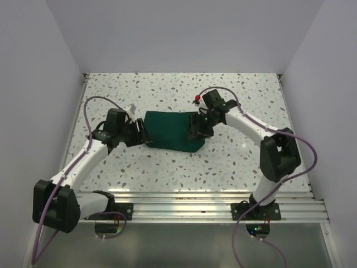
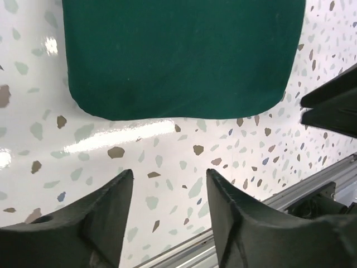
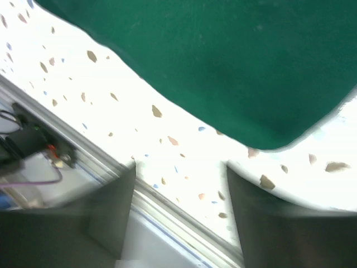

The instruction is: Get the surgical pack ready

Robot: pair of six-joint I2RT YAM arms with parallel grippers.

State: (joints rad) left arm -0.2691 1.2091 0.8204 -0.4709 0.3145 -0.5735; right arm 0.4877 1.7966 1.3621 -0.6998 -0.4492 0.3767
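No readable text, label, number or sign anywhere in view.

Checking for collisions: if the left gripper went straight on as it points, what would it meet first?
Likely the folded green drape, just ahead of the open left gripper; only bare table between.

You've got the speckled white table point(image 1: 184, 170) in front of you, and lying flat on it, about mid-table, is the dark green cloth bundle point(image 1: 170, 131), folded into a rectangle with rounded corners. A ribbed metal rail point(image 1: 195, 202) runs along the near edge.
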